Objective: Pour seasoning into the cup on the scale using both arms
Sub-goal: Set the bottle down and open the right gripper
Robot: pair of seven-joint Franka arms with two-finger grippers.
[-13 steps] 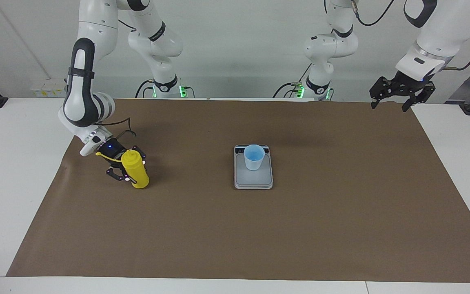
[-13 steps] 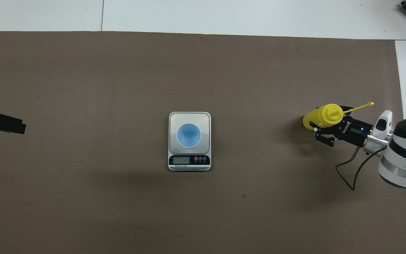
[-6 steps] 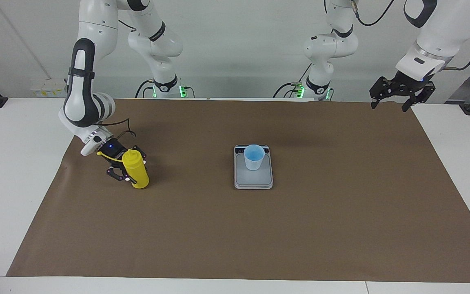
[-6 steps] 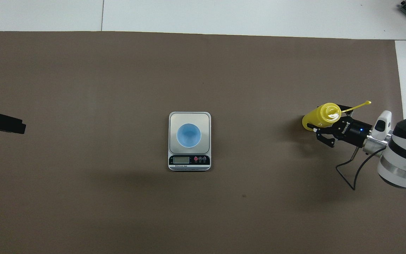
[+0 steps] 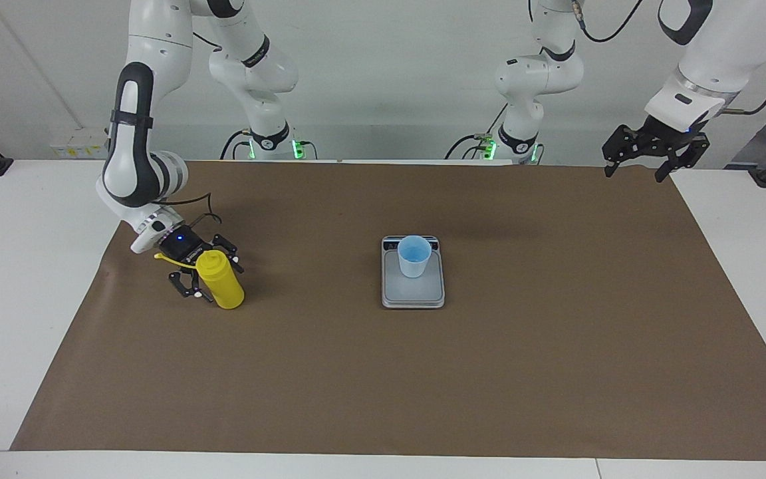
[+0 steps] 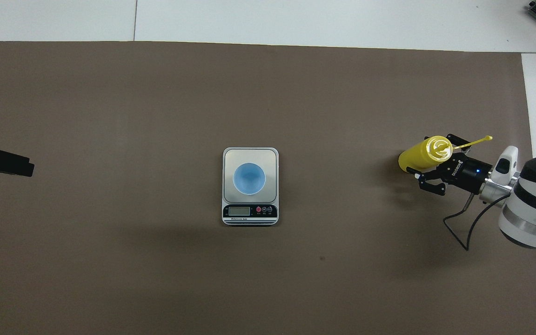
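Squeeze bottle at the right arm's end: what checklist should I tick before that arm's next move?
1. Yellow squeeze bottle stands on its base on the brown mat: ok.
2. Right pincer open, one finger on each side of the bottle: ok.
3. Fingers clear of the bottle's wall: cannot tell.
4. Cap strap free of the right pincer it runs over: cannot tell.
5. Light blue cup upright on the kitchen scale: ok.
6. Left pincer open, waiting over the mat's side at the left arm's end: ok.
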